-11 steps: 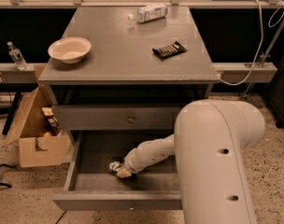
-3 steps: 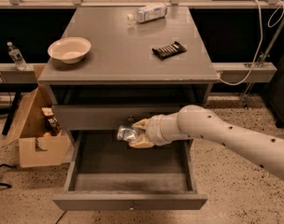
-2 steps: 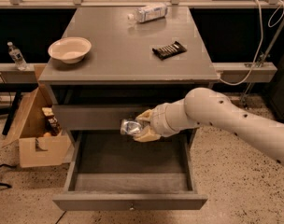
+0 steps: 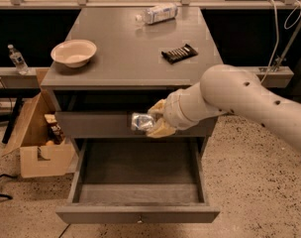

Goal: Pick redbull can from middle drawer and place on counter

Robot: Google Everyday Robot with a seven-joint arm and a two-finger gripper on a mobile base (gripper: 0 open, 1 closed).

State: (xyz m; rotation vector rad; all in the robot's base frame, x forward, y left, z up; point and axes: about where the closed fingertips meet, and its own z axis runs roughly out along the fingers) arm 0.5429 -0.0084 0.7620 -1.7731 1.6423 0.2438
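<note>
Redbull can (image 4: 140, 122), small, slim, shiny silver-and-blue metal: hanging clear of the drawer, just in front of the closed grey upper drawer front (image 4: 96, 124) and below the cabinet's top edge. Reading from the left: brown cardboard box (image 4: 39, 150) standing open on the floor beside the cabinet, holding a few dark things too small to name; shallow pale round bowl (image 4: 74, 52) sitting on the left of the counter (image 4: 125, 48), the broad smooth grey top, showing nothing inside. Wide shallow grey middle drawer (image 4: 138, 214) standing pulled out beneath, showing only its dark grey floor. Can lying on its side, long axis running left to right, poking out leftward from the two-finger gripper (image 4: 155, 120), being pinched above and below by tan fingers (image 4: 163, 129). Further right: clear plastic water bottle (image 4: 158, 13) lying on its side at the counter's back, dark ridged snack bar (image 4: 179, 53) lying near the right edge, thick white arm (image 4: 239, 98) reaching in from the right. Judging the coming move: counter lying up and beyond the can, so calling for a lift over the front edge before travelling forward; bare patch between bowl and snack bar looking the safest landing; sideways can probably rolling if let go unturned.
</note>
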